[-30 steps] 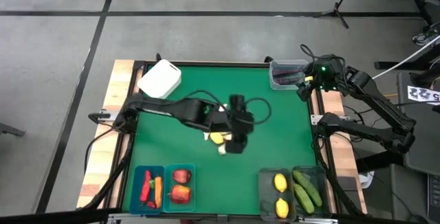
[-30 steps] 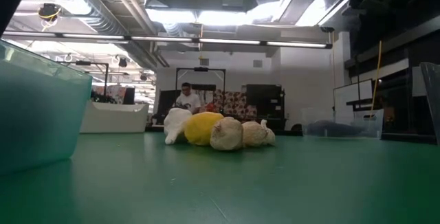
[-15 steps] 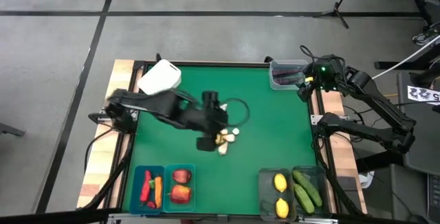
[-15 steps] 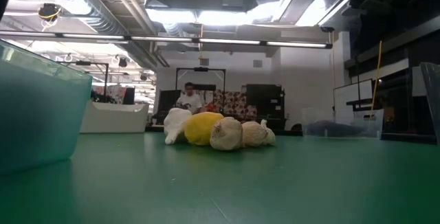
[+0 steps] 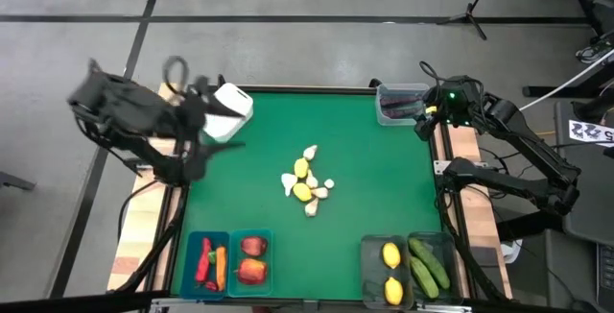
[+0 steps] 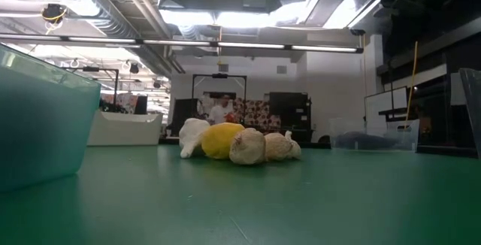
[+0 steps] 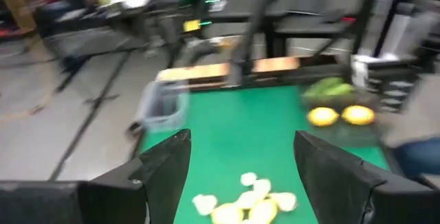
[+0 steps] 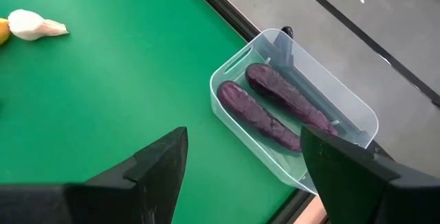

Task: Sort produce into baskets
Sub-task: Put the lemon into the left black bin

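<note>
Produce left to sort sits as a small heap at the middle of the green surface (image 5: 384, 159): two yellow toy lemons (image 5: 302, 180) mixed among several white garlic bulbs (image 5: 311, 154), all touching or just beside one another. A second ago the left gripper (image 7: 240, 176) hung right over this heap; it has since swung well away to the far left corner, beside the white rounded box (image 5: 225, 109), with its jaws apart and nothing between them. The heap looks much as it did in the low view, so the visit seems to have lifted nothing out, and garlic and lemons remain unsorted.

The right gripper (image 8: 240, 176) has not moved; it hovers at the far right corner by the clear plastic tub (image 8: 357, 114) holding two dark purple eggplants (image 8: 265, 117), jaws wide apart and empty.

Along the near edge, the two teal-blue bins (image 5: 228, 241) hold red peppers, an orange carrot and red apples, and the dark-tinted bins (image 5: 408, 244) hold two lemons and green cucumbers. I judge the task mostly done, with the central heap remaining.
</note>
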